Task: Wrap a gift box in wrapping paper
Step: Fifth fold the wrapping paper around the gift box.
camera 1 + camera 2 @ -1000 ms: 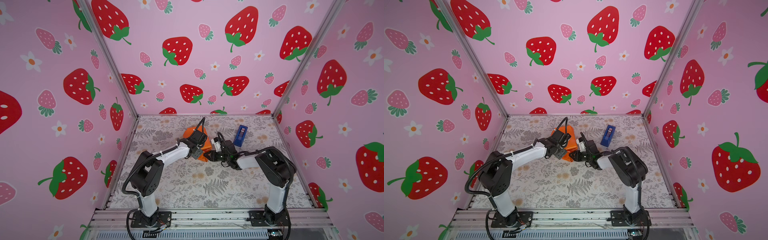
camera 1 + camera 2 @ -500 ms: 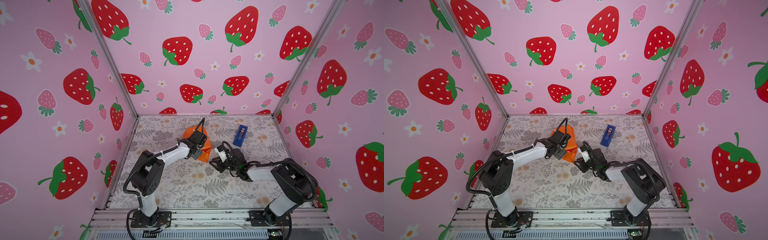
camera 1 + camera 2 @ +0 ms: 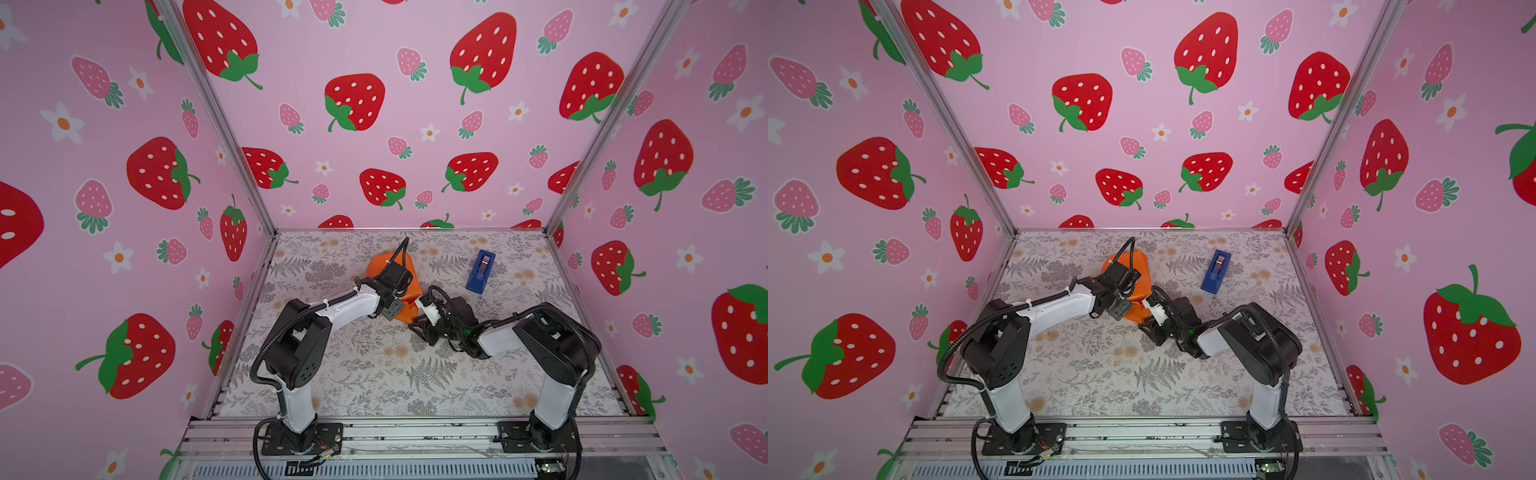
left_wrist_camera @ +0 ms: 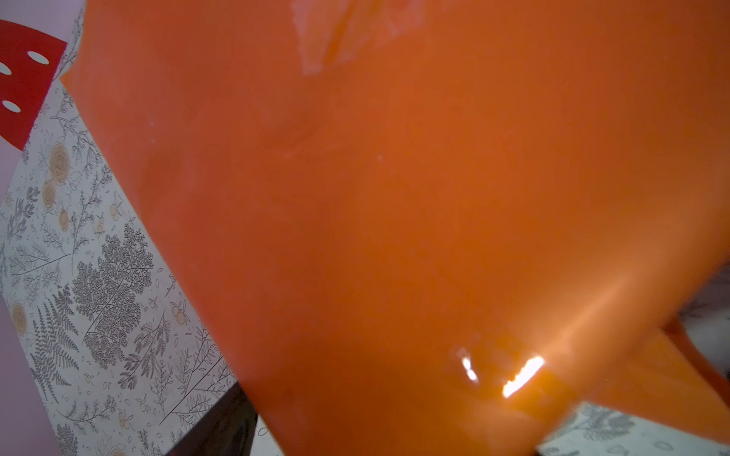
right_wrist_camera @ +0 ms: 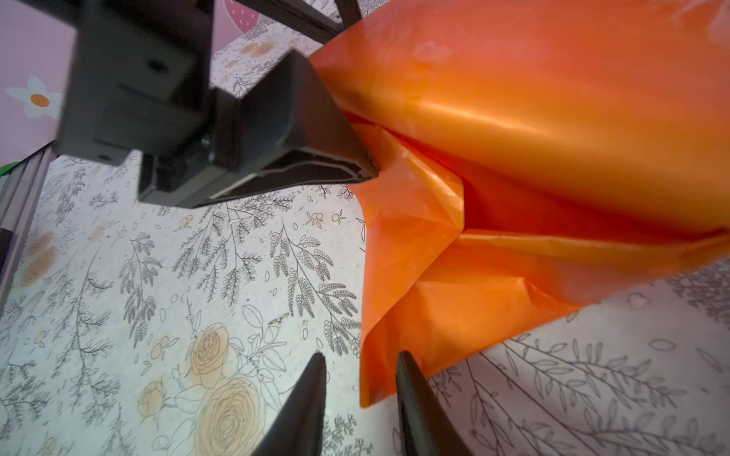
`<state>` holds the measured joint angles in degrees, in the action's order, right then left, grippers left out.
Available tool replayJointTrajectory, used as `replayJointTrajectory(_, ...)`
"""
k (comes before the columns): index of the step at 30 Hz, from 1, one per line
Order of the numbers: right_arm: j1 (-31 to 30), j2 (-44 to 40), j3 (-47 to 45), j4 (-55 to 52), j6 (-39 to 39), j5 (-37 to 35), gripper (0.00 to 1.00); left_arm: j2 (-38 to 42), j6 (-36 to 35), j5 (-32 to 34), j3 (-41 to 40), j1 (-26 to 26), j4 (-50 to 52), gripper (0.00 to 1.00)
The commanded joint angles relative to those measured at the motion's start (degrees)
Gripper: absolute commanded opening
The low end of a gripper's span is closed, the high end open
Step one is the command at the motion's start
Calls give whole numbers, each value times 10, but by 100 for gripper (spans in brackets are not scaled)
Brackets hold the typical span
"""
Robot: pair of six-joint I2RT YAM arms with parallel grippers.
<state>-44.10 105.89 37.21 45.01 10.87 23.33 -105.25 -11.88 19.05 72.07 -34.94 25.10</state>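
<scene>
**End flap: left steadies, right lines up**

The wrapping paper (image 3: 409, 309) lies glossy orange side out, bunched on the table (image 3: 374, 374). It is apart from the blue tape dispenser (image 3: 481, 271), on the dispenser's left-arm side. No view shows the gift box. Judgement: it sits inside the bundle, since the sheet stands folded up round something.

Your left end effector (image 3: 395, 306) is at the bundle, on the side away from the dispenser. It is spread wide. One finger (image 5: 300, 130) rests against a fold; the other is hidden, so you cannot tell whether it clamps the bundle or only leans on it. Likely purpose: to keep the folded paper from springing open and the bundle from sliding.

Your right end effector (image 5: 361, 398) hangs low over the table, nearer the arm bases than the dispenser is. Its fingers are partly spread, with the corner of a loose flap (image 5: 399, 316) in the gap and nothing pinched yet. Judgement: you are placed to take that flap and fold it in. The dispenser stands alone, so taping is not yet begun.
</scene>
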Motion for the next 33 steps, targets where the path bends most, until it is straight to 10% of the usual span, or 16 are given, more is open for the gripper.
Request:
replayJointTrajectory(1,-2,12,5,11,-26,-6,31,-4,1,4,12,5,13,76)
replayJointTrajectory(15,-6,29,17,7,-63,-28,21,-5,2,-1,15,7,18,76)
replayJointTrajectory(21,-11,11,10,8,-75,-16,1,1,-1,-13,13,5,21,76)
replayJointTrajectory(33,-75,-114,-42,-67,-70,-19,0,66,30,-38,-50,-28,44,74)
